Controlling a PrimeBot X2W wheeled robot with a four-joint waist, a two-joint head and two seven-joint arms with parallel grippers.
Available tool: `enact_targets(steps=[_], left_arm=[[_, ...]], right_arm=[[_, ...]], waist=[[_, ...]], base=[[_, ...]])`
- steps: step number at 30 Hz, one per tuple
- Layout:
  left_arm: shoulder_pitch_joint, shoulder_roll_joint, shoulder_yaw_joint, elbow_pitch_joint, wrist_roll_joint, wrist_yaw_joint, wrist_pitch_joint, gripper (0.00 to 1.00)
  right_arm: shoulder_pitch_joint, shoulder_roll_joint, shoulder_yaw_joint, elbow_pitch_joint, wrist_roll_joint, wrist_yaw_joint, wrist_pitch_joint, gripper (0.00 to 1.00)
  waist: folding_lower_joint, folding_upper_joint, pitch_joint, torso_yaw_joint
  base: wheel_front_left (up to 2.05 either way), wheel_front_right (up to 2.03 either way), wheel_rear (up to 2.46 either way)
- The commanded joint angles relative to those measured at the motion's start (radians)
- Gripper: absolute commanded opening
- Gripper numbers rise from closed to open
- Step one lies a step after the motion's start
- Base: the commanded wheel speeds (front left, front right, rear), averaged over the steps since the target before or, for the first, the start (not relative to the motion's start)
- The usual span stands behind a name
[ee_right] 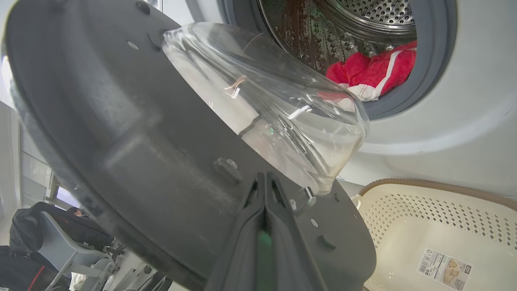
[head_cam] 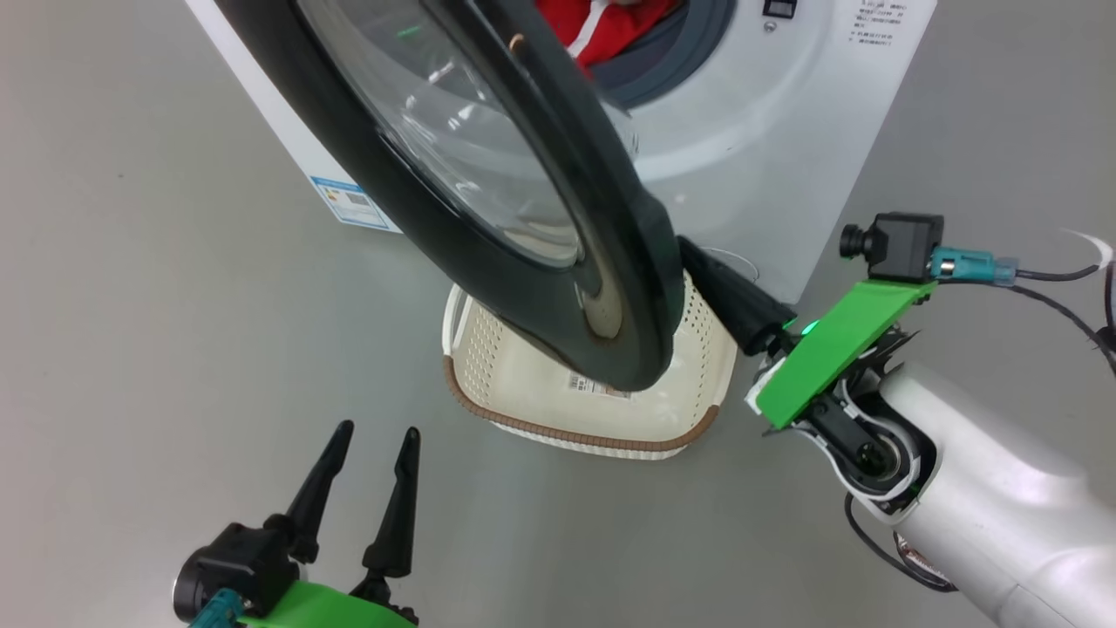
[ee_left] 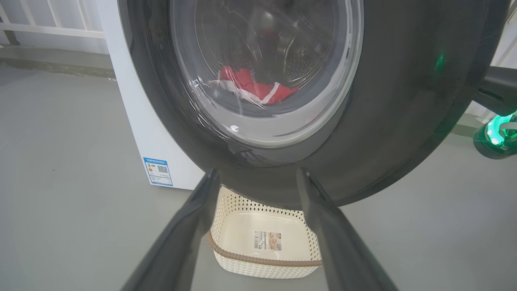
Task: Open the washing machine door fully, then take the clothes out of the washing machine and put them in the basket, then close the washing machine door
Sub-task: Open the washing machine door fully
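Now the closed right tool [ee_right: 264, 177] touches the washing machine door [ee_right: 121, 133].

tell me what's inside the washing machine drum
Red clothes with white stripes lie low in the perforated steel drum. The partly open washing machine door covers part of the opening, so whether more lies behind it cannot be seen.

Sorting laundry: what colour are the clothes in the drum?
Clothes: red, white stripes; clearest in right wrist view.
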Motion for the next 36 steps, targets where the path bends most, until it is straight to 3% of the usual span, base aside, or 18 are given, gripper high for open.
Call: enact_targets(steps=[1,17,23,36], left_arm=[[-0.005,0.012,0.031,-0.018,-0.005,-0.005,-0.012,1.0],[0.063,0.012,0.022,-0.016,0.003,0.009,-0.012,1.0],[0.094,0.012,0.015,-0.015,0.011,0.023,-0.012,1.0],[0.134,0.012,0.05,-0.061,-0.004,0.059,-0.012,1.0]], right_arm=[[0.008,0.008,0.031,-0.039,0.017,0.007,0.007,0.0],[0.074,0.007,0.154,-0.101,0.088,0.007,0.019,0.0],[0.082,0.031,0.187,-0.103,0.104,0.007,0.022,0.0],[0.022,0.128,0.233,-0.054,0.112,0.007,0.049,0.0]], waist=[[-0.0001,0.0,-0.015,0.007],[-0.0001,0.0,-0.115,0.096],[-0.0001,0.0,-0.153,0.166],[-0.0001,0.0,-0.144,0.196]], base=[[0.0,0.0,0.0],[0.0,0.0,0.0],[0.0,0.0,0.0],[0.0,0.0,0.0]])
